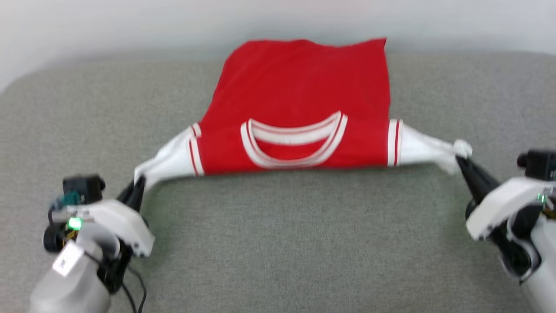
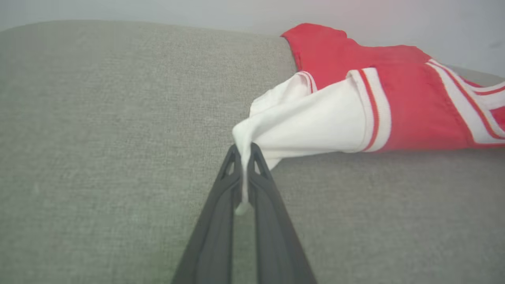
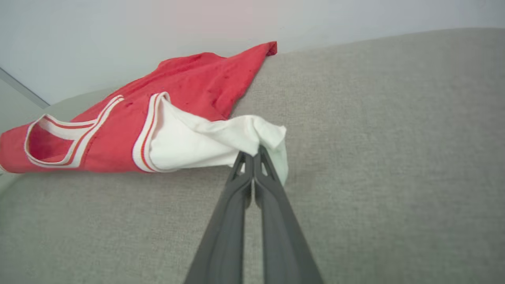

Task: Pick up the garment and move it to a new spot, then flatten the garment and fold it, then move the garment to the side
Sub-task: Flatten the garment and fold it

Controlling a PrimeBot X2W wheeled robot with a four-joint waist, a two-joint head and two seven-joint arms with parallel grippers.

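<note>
"Head view, findings?"
"The garment (image 1: 299, 95) lies spread on the grey cushion (image 1: 278, 243), collar toward me, hem by the pale wall (image 1: 130, 26); my left gripper (image 1: 140, 182) and right gripper (image 1: 460, 163) each pinch a white sleeve."
"Wrist views add?"
"Sleeve cloth clamped between each pair of fingers (image 2: 219, 221)."

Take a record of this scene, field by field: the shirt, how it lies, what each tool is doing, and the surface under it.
garment: red jersey, white sleeves, no lettering showing
collar: white with red stripes, at the end nearest the robot
left tool: shut on the tip of the left sleeve
right tool: shut on the tip of the right sleeve
lie: body spread out, hem toward the far edge, sleeves drawn out sideways
surface: grey woven fabric
</note>
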